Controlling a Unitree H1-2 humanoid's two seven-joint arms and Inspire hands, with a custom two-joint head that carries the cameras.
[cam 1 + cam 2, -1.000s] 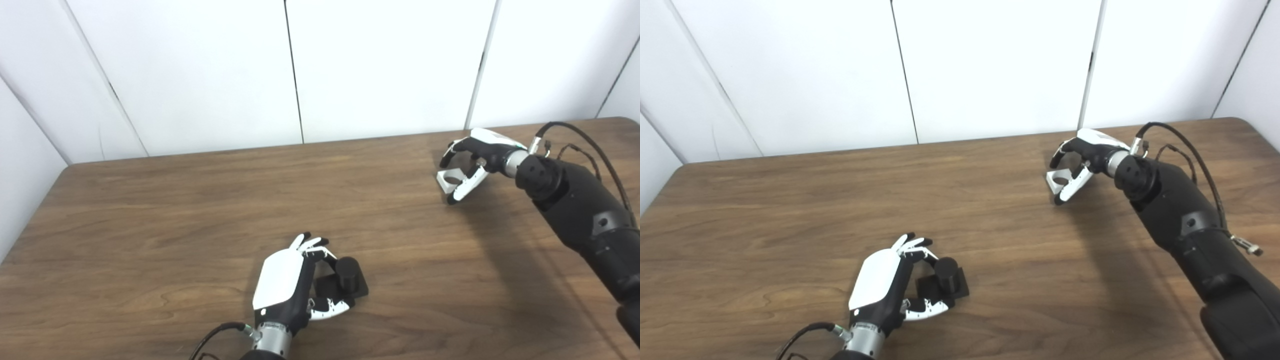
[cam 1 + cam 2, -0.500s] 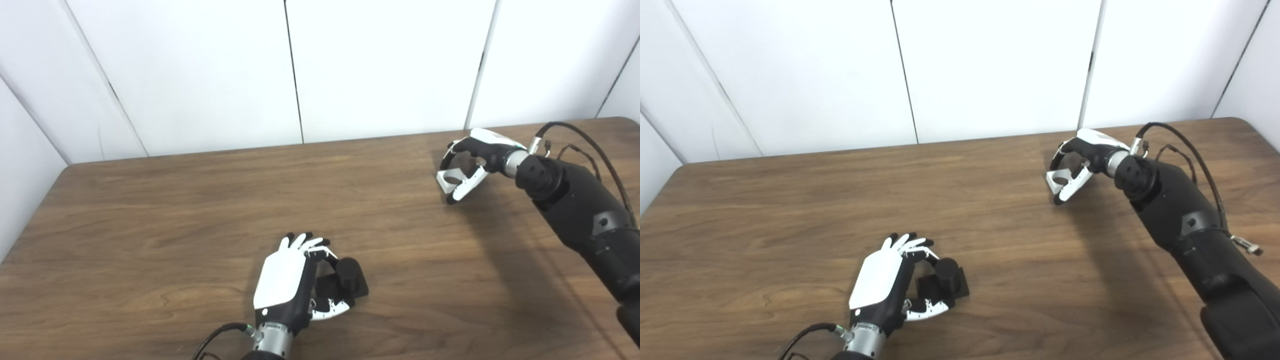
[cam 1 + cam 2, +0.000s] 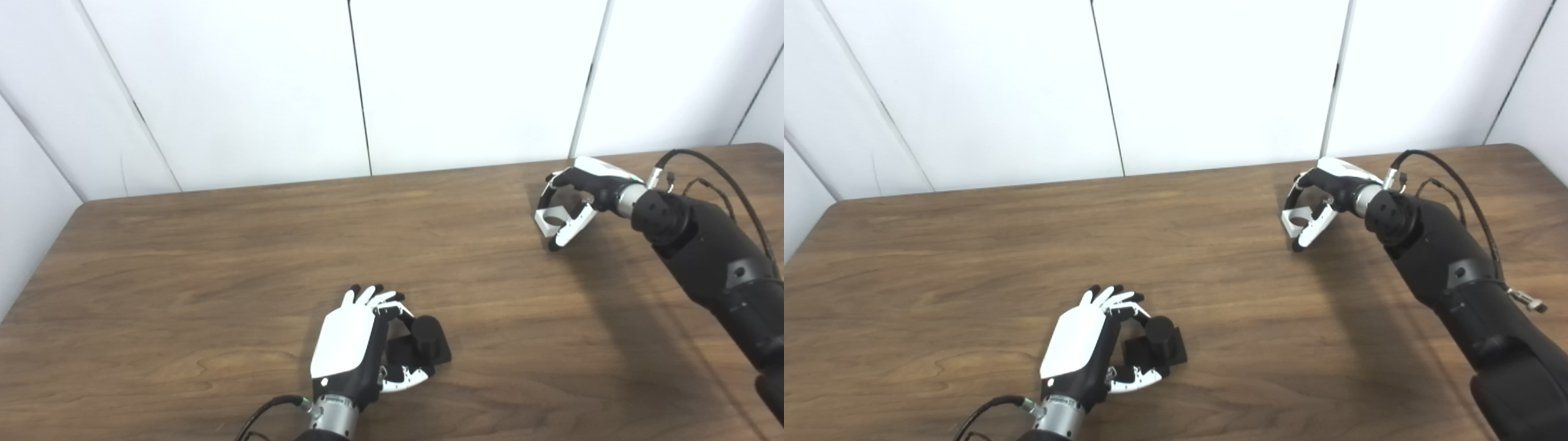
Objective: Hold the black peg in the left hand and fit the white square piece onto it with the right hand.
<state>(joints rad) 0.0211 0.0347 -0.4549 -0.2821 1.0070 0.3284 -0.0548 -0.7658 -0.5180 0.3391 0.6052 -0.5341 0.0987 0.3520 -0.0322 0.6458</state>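
Since a moment ago only my fingers moved: my left robot hand (image 3: 355,343) curls around the peg (image 3: 425,335) at 6 o'clock, right robot hand (image 3: 572,199) grips the piece (image 3: 549,218) at 2 o'clock, unlifted.

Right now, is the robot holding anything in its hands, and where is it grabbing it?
Neither clearly. The left hand curls around the black peg; the right hand wraps around the white square piece. Both rest on the table; grip uncertain.
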